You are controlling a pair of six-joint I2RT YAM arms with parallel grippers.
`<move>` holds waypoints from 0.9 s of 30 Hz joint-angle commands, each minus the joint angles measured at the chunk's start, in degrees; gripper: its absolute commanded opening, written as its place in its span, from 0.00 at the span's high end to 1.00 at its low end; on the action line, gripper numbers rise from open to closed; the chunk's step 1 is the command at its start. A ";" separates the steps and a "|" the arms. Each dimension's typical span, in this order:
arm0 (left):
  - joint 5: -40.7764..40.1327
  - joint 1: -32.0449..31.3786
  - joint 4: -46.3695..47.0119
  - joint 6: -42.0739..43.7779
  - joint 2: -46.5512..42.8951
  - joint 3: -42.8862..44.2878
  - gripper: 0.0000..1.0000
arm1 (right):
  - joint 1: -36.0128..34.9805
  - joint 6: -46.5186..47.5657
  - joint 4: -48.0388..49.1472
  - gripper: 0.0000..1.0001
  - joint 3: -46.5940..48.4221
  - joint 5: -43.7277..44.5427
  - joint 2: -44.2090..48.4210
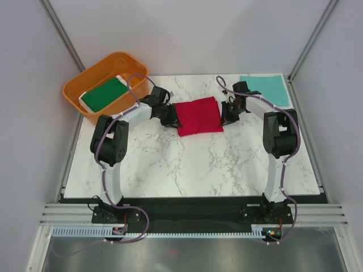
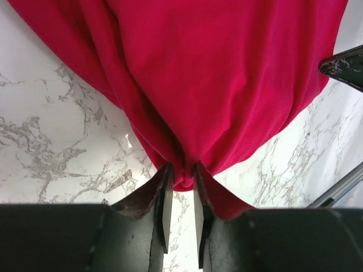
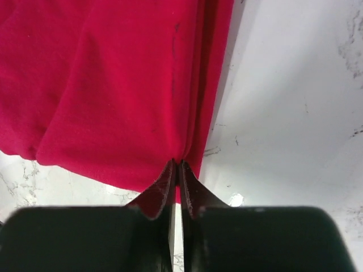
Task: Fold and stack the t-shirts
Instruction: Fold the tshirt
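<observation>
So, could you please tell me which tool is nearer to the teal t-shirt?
Right. The right tool, pinching one edge of the red t-shirt, sits left of the teal t-shirt; the left tool grips the opposite edge, further left.

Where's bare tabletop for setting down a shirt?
Free: near half of the marble table, from red t-shirt to near edge; far strip between orange tub and teal t-shirt. Crowded: middle, where left gripper and right gripper pinch the red t-shirt.
</observation>
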State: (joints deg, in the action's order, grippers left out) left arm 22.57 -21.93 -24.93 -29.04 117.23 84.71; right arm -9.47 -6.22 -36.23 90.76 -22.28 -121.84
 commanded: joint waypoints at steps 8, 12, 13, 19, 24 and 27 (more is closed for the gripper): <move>-4.98 0.14 1.02 0.21 -4.81 -0.94 0.55 | 0.60 0.86 1.60 0.95 -1.46 -0.92 -0.06; -2.63 0.05 1.20 0.12 -6.84 -0.51 0.58 | 0.51 0.24 2.13 0.95 -2.34 -1.27 0.55; -1.83 0.05 1.55 -0.05 -6.58 -0.25 0.60 | 0.51 0.15 2.39 0.95 -2.52 -1.45 0.81; 1.95 0.05 4.01 -1.55 -3.86 -0.59 0.72 | 0.51 -0.55 3.71 0.95 -4.10 -2.06 1.34; 1.52 0.05 4.71 -2.51 -2.27 -1.91 0.69 | 0.51 -0.29 3.80 0.95 -4.45 -1.71 1.43; 0.90 0.05 4.89 -2.60 -1.83 -2.35 0.65 | 0.51 -0.55 3.97 0.94 -4.45 -1.71 1.26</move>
State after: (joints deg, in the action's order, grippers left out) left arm 22.76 -21.89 -22.06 -30.24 114.21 83.02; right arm -9.04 -7.27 -32.53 87.44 -24.40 -121.78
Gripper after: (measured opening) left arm 0.339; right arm 0.058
